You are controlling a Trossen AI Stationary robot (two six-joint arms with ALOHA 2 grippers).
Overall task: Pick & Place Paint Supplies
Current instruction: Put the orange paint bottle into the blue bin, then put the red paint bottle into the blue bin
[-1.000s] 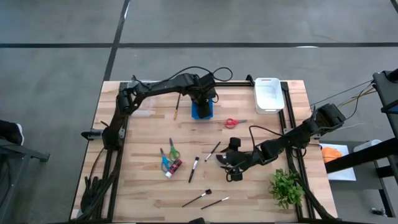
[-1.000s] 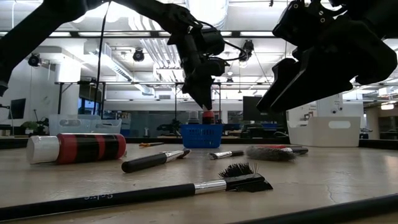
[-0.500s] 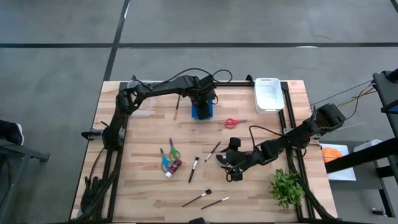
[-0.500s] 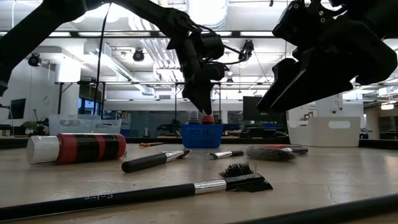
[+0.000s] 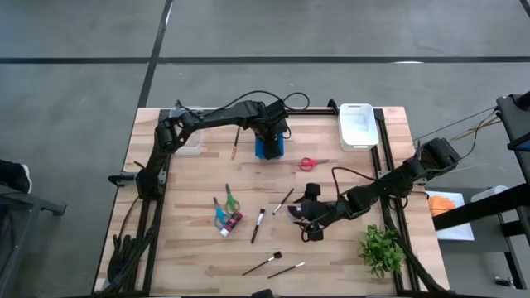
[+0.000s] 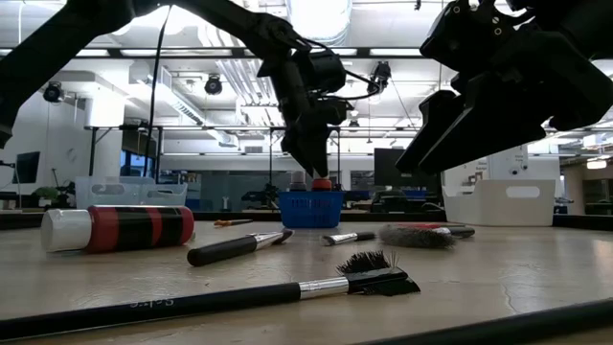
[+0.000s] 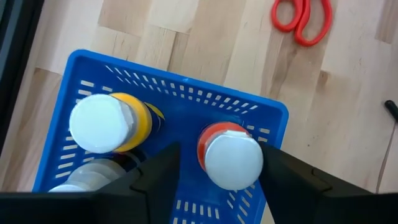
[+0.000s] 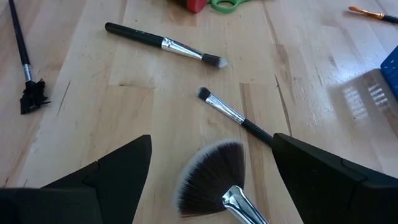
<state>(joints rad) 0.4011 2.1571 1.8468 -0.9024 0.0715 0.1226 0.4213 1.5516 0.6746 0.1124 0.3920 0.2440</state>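
Since the earlier frames, the left gripper [image 7: 217, 171] has been opened above the blue bottle holder [image 5: 270, 147] at the far middle of the table [image 5: 190, 248], and its fingers are now seen spread apart, one on each side of the red-banded bottle [image 7: 230, 157] without touching it. That bottle is left standing upright in the holder, white cap up, beside a yellow bottle [image 7: 109, 123] and a third cap at the holder's far left corner. The right gripper [image 8: 211, 177] is held unmoved low over the near right part of the table, its fingers wide apart over a fan brush [image 8: 211, 177], with nothing clamped between them.

Red-handled scissors [image 5: 313, 164] are seen lying just to the right of the holder. A thin wooden-handled brush [image 5: 236, 142] lies to the holder's left. Green scissors [image 5: 231, 201], blue scissors [image 5: 219, 213] and a red and black bottle [image 5: 232, 223] on its side are gathered near the table's middle left. Two dark brushes [image 5: 257, 224] lie between them and the right gripper, and two more brushes [image 5: 262, 264] lie at the near edge. A white bin [image 5: 357, 126] stands at the far right and a green plant [image 5: 382, 248] at the near right
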